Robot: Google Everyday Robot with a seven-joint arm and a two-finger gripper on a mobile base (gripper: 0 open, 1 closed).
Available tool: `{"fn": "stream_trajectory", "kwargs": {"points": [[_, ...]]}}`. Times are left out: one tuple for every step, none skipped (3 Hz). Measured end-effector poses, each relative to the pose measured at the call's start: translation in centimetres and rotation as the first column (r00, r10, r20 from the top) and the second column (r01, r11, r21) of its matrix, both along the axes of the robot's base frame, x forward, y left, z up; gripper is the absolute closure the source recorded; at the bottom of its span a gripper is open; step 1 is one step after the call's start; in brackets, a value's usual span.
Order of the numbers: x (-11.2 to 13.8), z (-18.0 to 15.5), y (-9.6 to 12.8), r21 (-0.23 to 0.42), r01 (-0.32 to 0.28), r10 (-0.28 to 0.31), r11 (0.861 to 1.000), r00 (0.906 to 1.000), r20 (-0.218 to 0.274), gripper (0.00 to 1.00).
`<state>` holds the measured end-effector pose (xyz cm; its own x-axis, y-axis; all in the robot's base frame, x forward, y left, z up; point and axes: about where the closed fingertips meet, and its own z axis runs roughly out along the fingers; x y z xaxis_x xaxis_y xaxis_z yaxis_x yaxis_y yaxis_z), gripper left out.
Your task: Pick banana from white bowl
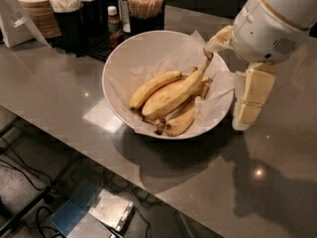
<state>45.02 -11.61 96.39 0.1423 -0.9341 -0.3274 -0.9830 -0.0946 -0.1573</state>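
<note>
Grey countertop [54, 88] fills the view from 9 o'clock across to 4 o'clock, with dark floor and cables below its near edge at 7 o'clock; along the back, near 11 and 12 o'clock, stand a cup of wooden stirrers [145, 1], a small bottle [115, 24] and a stack of brown paper ware [37, 14].

At the centre sits the white bowl [119, 48], deep and lined with crinkled paper [218, 90] that spills over its rim at 3 o'clock; inside lie three bananas, packed side by side.

The banana [176, 94] is the thickest and longest of them, lying in the middle of the bowl; its long axis runs from 8 o'clock to 2 o'clock, the blunt end low at 8 o'clock, the long curved stem rising toward 1 o'clock and ending in a dark tip close to the rim. A slimmer banana [151, 86] lies against it on the 10 o'clock side; a short banana [183, 120] is tucked under it toward 5 o'clock.

The gripper [247, 98] hangs just outside the bowl at 3 o'clock, cream-coloured and pointing down at the counter, below the arm's white housing [270, 29]; how far open it is I cannot tell; the banana rests in the bowl, not in its grasp.
</note>
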Motion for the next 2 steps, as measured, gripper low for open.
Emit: {"fn": "stream_trajectory", "kwargs": {"points": [[0.1,-0.2,2.3,-0.008,-0.071,0.071,0.997,0.9975,-0.001,0.0],[0.6,-0.4,4.4,-0.033,-0.121,0.122,0.992,0.9924,0.015,0.0]]}}
